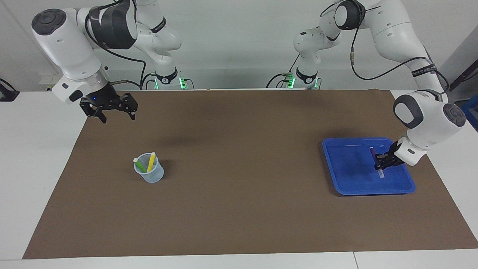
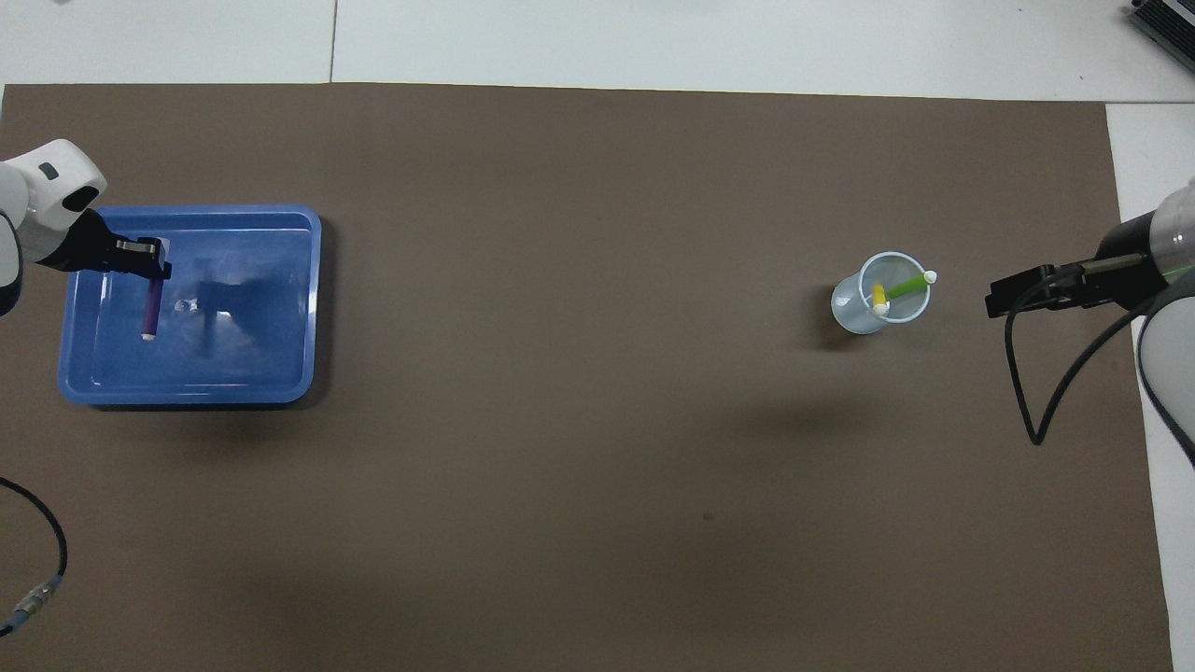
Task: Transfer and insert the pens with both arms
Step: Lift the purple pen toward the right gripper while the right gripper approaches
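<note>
Inventory, worked upward through the facing view from the lower edge to the robots at the top.

Item 1, brown mat (image 1: 239,209): covers the table; its lower part is bare.

Item 2, blue tray (image 1: 338,175): right of centre, at my left arm's end of the table. In the overhead view it sits at middle left.

Item 3, purple pen (image 1: 374,155): over the tray, pinched by my left gripper (image 1: 381,161), whose jaws are pressed together on the barrel. The pen's long axis runs nearly along the robots' forward line; in the overhead view it points almost straight up and down, with the whitish cap end at the upper tip. I judge it lifted off the tray floor, though I cannot be sure the tip is clear.

Item 4, clear cup (image 1: 150,175): left of centre, at my right arm's end of the table, well apart from the tray. It holds the green pen (image 1: 140,164) and the yellow pen (image 1: 151,161), both leaning, cap ends up.

Item 5, right gripper (image 1: 111,111): upper left, hanging over the mat's edge, jaws spread, holding nothing; this arm waits, and it is the one nearer the cup.

Deciding relation: the cup lies the whole width of the mat from the held pen, so I expect a handover.
</note>
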Robot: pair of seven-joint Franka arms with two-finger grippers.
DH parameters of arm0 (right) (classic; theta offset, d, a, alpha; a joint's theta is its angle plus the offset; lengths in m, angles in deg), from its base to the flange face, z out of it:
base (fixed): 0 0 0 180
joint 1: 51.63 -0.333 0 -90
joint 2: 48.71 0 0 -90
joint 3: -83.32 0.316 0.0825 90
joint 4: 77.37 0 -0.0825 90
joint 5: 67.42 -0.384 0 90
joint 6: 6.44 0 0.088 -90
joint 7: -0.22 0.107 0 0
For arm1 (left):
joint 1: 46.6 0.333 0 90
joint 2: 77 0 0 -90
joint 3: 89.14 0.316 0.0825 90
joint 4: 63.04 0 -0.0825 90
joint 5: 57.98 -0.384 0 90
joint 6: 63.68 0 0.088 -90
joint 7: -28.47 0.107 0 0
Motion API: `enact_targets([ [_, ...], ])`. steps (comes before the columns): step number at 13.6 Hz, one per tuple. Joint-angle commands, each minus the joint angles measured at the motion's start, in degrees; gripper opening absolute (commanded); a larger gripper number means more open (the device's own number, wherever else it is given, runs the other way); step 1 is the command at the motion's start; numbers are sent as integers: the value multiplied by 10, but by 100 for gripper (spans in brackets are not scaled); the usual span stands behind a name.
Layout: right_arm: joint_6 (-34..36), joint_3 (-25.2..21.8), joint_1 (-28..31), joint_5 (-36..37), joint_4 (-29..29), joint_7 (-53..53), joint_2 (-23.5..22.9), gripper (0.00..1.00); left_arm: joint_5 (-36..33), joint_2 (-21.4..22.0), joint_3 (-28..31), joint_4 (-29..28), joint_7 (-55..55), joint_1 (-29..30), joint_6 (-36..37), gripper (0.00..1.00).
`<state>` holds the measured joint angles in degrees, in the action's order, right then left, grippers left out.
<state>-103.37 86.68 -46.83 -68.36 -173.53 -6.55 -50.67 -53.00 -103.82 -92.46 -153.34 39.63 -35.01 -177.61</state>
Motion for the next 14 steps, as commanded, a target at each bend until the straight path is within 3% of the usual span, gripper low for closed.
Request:
enact_targets([
  [1,-4,4,0,12,-15,7,12,100,32,-8,4,36,-102,-22,36,0],
  [4,-6,5,6,-1,-19,8,12,100,106,11,2,24,-228,-39,54,0],
  [7,-8,4,7,-61,-26,14,12,100,147,30,-1,4,-381,-76,37,0],
  [10,-21,3,8,-179,-29,27,12,100,149,38,-1,-8,-563,-134,15,0],
  [14,-108,6,-24,-284,-54,98,16,100,173,53,-1,-18,-738,-205,-12,0],
])
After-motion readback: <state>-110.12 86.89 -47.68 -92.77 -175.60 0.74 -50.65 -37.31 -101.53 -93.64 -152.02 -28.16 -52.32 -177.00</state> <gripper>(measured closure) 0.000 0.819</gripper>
